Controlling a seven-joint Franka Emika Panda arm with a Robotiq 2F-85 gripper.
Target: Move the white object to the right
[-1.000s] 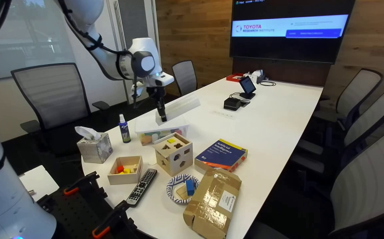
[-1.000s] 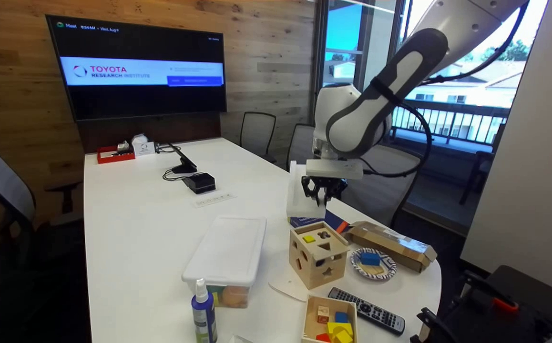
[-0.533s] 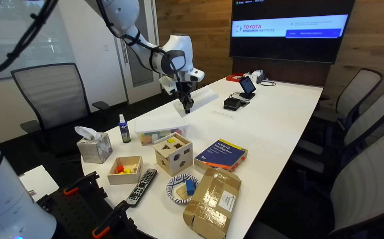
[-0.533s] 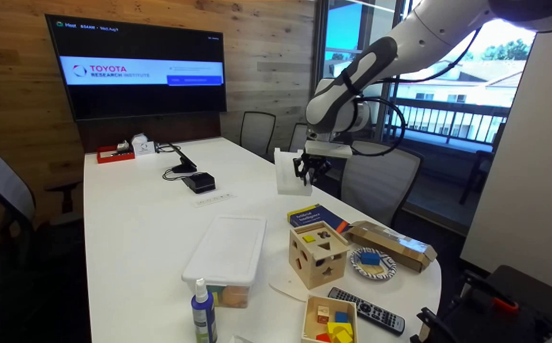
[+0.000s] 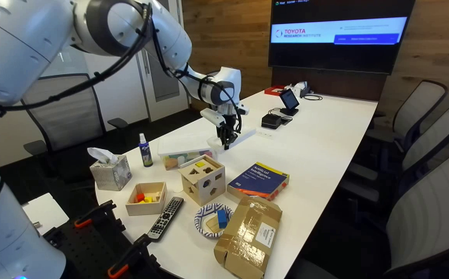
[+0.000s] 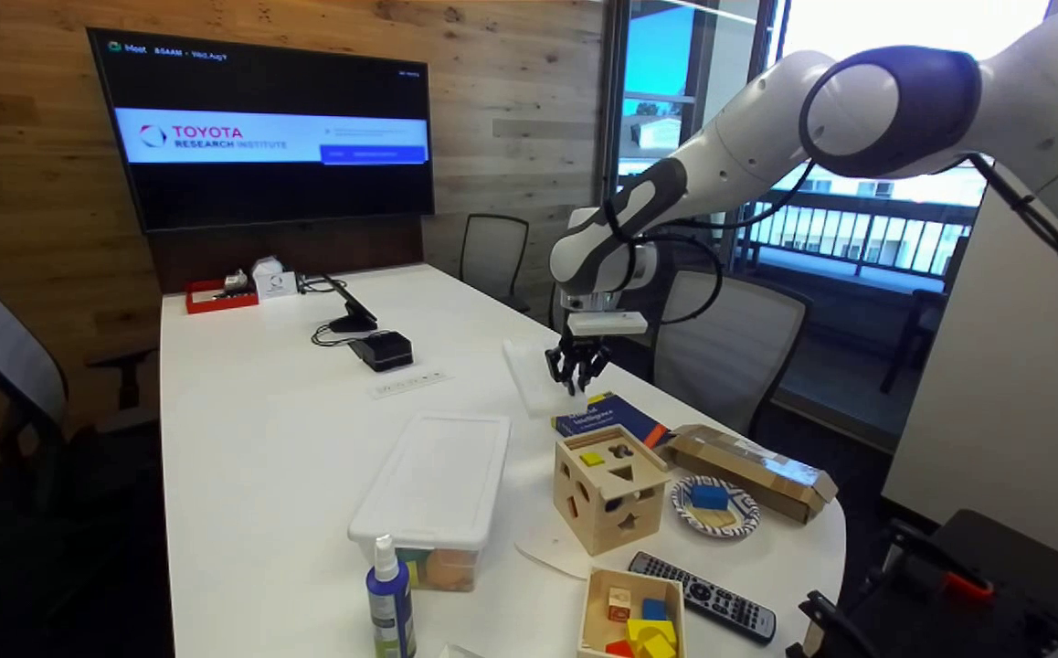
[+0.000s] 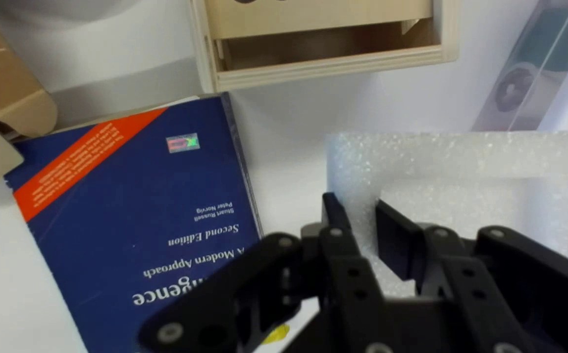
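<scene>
Pinches the white foam piece point(image 7: 470, 206) in the black gripper point(image 7: 355, 206), squeezed narrow, with the fingers point(image 7: 396, 240) on both sides of one foam wall. Holds the foam in the air, well above the white table point(image 5: 313, 149). Has the foam past the wooden box with holes point(image 5: 204, 182), toward the far edge below the big screen point(image 5: 337, 58). Has the blue book point(image 7: 142, 196) near the foam, toward the long edge with three chairs point(image 5: 434, 135), and the clear bin point(image 6: 438, 480) near too, toward the other long edge. Hides a bit of the book in an exterior view. Closer to the chair edge, shows the brown cardboard box point(image 5: 247, 232), just beside a blue-and-white plate point(image 5: 198, 223) with a blue block point(image 5: 222, 219) in it. By the round near edge, shows the remote point(image 5: 166, 218), just beside a small wooden tray point(image 5: 145, 210) of colored blocks point(image 6: 652, 631). Toward the other long edge, shows the spray bottle point(image 5: 145, 153) and the tissue box point(image 5: 111, 174), apart. Far off, shows a black box point(image 5: 271, 121) and a small screen point(image 5: 289, 99) between the long edges, then a red tray point(image 6: 223, 305) by a far corner.
</scene>
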